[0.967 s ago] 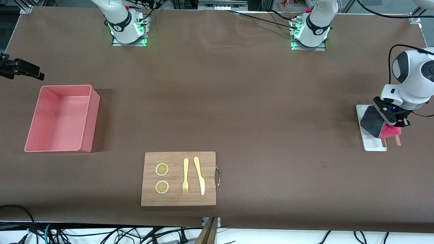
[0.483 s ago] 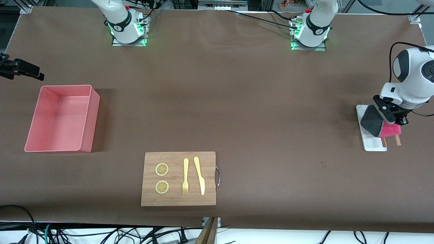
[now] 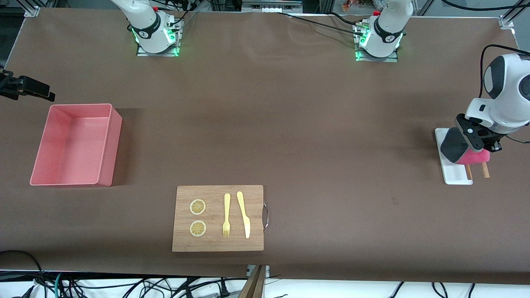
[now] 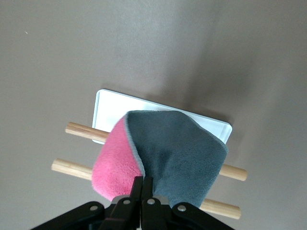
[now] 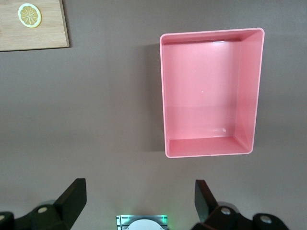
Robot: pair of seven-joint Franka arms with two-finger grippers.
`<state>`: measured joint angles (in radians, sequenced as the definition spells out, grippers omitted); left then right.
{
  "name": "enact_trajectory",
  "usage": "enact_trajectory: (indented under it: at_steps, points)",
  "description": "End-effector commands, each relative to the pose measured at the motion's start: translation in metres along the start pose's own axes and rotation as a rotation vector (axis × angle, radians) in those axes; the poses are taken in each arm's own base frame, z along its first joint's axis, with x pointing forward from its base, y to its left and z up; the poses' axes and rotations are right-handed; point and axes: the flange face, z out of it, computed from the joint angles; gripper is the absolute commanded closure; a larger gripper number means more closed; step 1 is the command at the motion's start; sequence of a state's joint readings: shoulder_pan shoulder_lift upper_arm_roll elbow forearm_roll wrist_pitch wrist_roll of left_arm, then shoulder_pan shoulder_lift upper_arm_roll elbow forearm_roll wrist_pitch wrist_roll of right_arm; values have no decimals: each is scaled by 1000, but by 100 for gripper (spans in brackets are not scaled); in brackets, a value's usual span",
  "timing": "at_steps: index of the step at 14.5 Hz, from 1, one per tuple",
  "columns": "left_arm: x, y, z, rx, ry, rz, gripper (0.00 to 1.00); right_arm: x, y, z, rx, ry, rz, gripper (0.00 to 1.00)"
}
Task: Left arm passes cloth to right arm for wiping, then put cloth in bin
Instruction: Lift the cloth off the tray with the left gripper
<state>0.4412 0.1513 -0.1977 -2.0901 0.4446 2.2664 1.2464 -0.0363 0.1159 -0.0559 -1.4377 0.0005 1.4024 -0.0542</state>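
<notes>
Nearest the front camera, a wooden cutting board (image 3: 218,218) lies on the brown worktop (image 3: 290,124), carrying two lemon slices (image 3: 198,207), a yellow fork (image 3: 226,215) and a yellow knife (image 3: 244,214).

Farther from the camera, toward the left arm's end of the worktop, two wooden sticks rest across a white tray (image 3: 452,173). The left end effector (image 3: 476,142) hangs over this tray with its fingers (image 4: 136,188) pinched together on the cloth (image 3: 459,151). The cloth is lifted clear of the tray and droops from the grip, dark grey on one face and bright pink on the other.

Toward the right arm's end of the worktop, the salmon-pink bin (image 3: 76,145) stands with nothing inside it. Its walls are upright.

The right end effector (image 5: 139,203) waits in the air beside the bin, over bare worktop, its fingers (image 5: 76,194) spread wide apart and holding nothing.

Farthest from the camera, both arm bases stand at the worktop's edge, each lit green.
</notes>
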Motion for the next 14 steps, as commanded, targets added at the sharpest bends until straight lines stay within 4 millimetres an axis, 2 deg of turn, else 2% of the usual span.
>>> enact_trajectory:
  at_steps: [1,4,6,7,10,12,13,14]
  points:
    - [4,-17,-42,-24,6,-13,100,2,1,-6,5,10,-5,0]
    - [22,-32,-96,-37,4,-9,100,4,1,-5,6,15,-6,0]
    - [40,-34,-133,-42,2,-14,100,4,0,-6,6,21,-6,0]
    - [45,-34,-146,-52,-3,-37,100,5,-1,-7,4,32,-8,0]
    - [85,-22,-190,-80,10,-108,100,7,-2,-7,-3,41,-10,0]
    - [112,-14,-211,-92,22,-133,100,9,-3,0,3,27,-11,0]
    - [120,-11,-219,-110,50,-156,100,15,-5,9,1,7,-14,0]
    - [130,-6,-224,-140,82,-178,100,16,-6,10,-3,7,-16,0]
